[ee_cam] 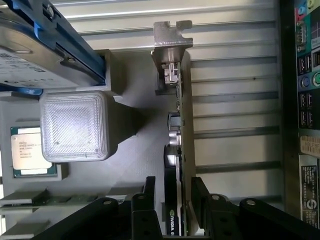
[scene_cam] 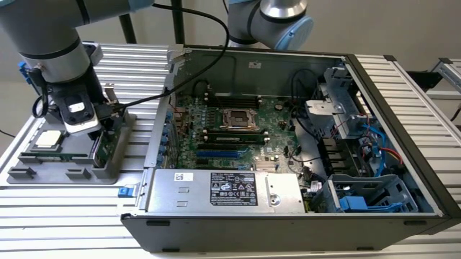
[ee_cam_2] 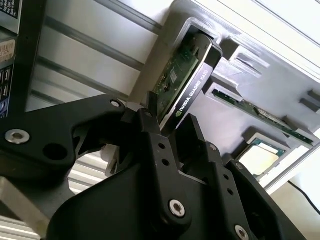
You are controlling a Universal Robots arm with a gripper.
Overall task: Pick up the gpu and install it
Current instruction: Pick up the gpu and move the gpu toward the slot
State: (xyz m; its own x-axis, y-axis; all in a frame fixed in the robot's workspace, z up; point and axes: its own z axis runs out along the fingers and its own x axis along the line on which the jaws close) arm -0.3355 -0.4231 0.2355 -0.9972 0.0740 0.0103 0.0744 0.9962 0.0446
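Exterior view: an open computer case [scene_cam: 403,108] lies on its side on a slatted metal table [scene_cam: 65,216], its motherboard [scene_cam: 238,129] facing up and a silver power supply [scene_cam: 223,191] along the near wall. At the exterior view's left of the case the robot arm [scene_cam: 51,48] reaches down over a grey parts holder [scene_cam: 65,175] that rests on the table.

The gpu [scene_cam: 101,148] stands on edge in a slot of that holder, not in the case. The first wrist view shows its green board [ee_cam: 181,125] edge-on, with the black cooler on one face and the silver end bracket [ee_cam: 170,37] at the end away from the gripper.

The gripper [ee_cam: 174,190] straddles the card, one black finger on each side. The jaws are apart, and a narrow gap shows between each finger and the card, so nothing is clamped.

A memory stick [ee_cam_2: 260,112] lies in another slot of the holder. A small square CPU chip [ee_cam: 31,150] sits in its own pocket, beside a hard drive in a blue frame [ee_cam: 30,55].
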